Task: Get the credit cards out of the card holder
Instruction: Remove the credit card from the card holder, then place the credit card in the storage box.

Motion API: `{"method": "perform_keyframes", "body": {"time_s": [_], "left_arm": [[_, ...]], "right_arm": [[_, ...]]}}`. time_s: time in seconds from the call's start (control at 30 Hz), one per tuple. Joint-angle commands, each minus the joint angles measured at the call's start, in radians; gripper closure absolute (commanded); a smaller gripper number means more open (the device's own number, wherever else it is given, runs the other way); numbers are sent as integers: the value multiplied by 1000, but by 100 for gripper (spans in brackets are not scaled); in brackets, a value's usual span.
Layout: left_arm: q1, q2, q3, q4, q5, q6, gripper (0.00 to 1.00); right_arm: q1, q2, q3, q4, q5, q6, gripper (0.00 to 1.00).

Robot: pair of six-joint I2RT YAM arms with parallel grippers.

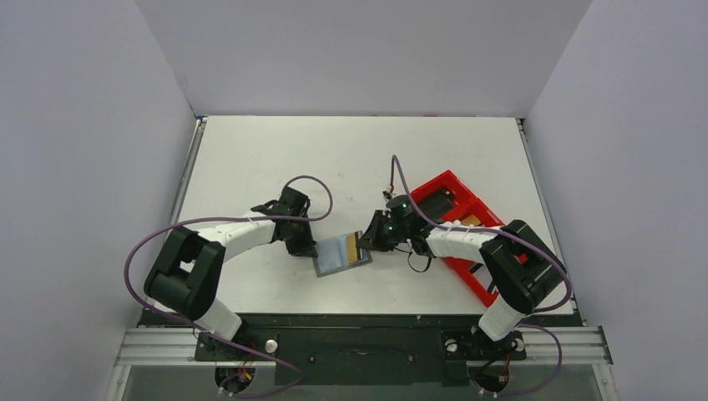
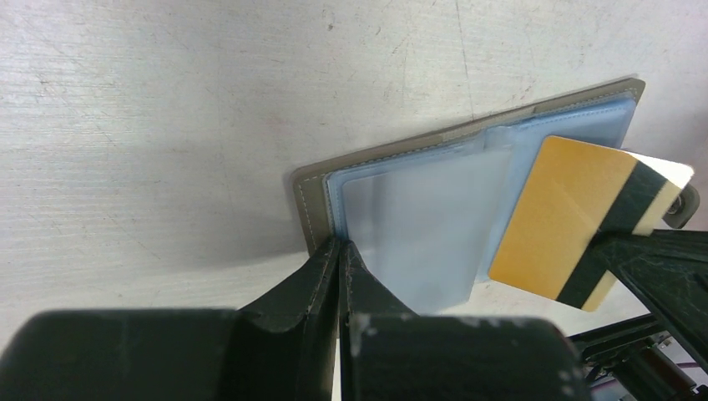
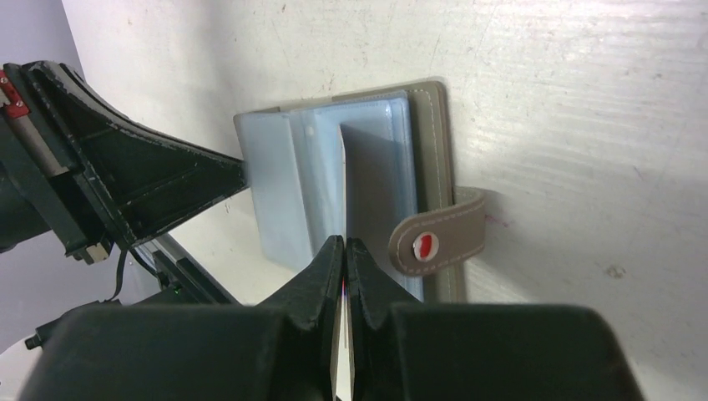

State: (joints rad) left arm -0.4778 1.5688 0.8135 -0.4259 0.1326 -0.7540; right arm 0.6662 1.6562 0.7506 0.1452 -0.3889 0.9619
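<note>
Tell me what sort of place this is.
Probably a robot lab cell: blank walls around a white table, two arms bolted at its near edge, a wallet and red tray as props.

The card holder [image 2: 417, 217] is taupe-grey outside with pale stitching and blue-grey inside; its tab [image 3: 442, 238] carries a red-and-white snap [image 3: 426, 245]. The credit card [image 2: 559, 213] is yellow-orange with a black stripe and cream edge. The tray [image 1: 430, 184] is red, the desk [image 1: 334, 150] white.

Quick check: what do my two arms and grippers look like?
Both the left arm and right arm have white links with black joints and a purple cable looping alongside. The right wrist shows green lights. The left gripper and right gripper are black, with tapered, scuffed fingers.
</note>
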Motion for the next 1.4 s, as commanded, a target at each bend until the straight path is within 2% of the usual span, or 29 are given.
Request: {"method": "perform_keyframes", "body": {"time_s": [0.0, 0.2, 0.3, 0.43, 0.6, 0.7, 0.87, 1.1, 1.37], "left_arm": [[1, -24, 32, -48, -35, 44, 100], [-2, -83, 121, -97, -27, 77, 100], [-6, -106, 153, -115, -20, 89, 96], [-13, -136, 182, -124, 5, 105, 85], [-20, -168, 212, -123, 41, 115, 61], [-28, -176, 220, -117, 61, 119, 57], [-36, -185, 223, -108, 88, 119, 53], [-39, -206, 224, -110, 105, 124, 52], [-39, -227, 208, -116, 102, 121, 51]], "right_arm": [[-9, -92, 6, -82, 55, -48, 100], [-9, -181, 51, -192, 100, -67, 100], [-10, -234, 75, -291, 154, -80, 100], [-14, -331, 118, -453, 276, -90, 100], [-30, -474, 187, -712, 503, -76, 100], [-43, -532, 237, -852, 652, -61, 100], [-142, -577, 257, -1058, 788, -18, 100], [-326, -543, 231, -1118, 867, -42, 100], [-424, -426, 218, -1054, 899, -70, 100]]}}
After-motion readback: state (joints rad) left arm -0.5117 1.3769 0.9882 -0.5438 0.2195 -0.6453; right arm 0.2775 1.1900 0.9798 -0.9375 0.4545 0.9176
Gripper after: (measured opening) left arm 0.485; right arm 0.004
